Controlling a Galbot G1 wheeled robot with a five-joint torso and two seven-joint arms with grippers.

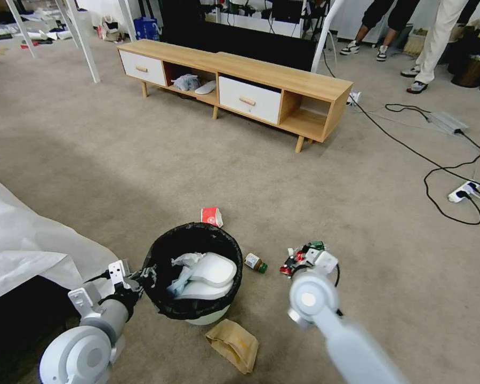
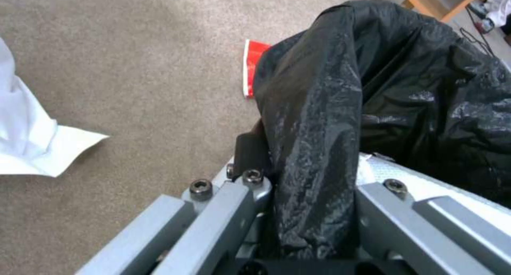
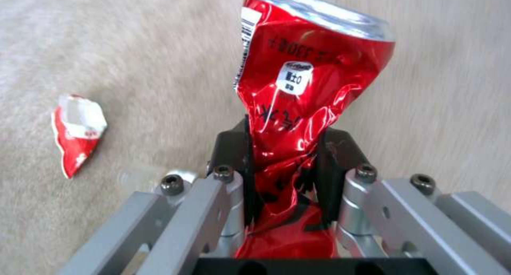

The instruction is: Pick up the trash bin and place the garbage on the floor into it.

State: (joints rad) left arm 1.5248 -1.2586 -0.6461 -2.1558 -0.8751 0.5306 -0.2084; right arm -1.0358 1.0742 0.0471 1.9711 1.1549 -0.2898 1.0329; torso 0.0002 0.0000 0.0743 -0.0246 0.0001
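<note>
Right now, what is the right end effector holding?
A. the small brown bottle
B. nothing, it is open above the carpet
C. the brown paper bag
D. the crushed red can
D: in the right wrist view the right end effector is shut on the crushed red can, while the brown paper bag and the small brown bottle lie on the carpet.

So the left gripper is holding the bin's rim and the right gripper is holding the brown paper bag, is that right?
Not quite. The right gripper is shut on the crushed red can, as the right wrist view shows. The brown paper bag lies on the floor. The left gripper does hold the trash bin by its rim.
</note>
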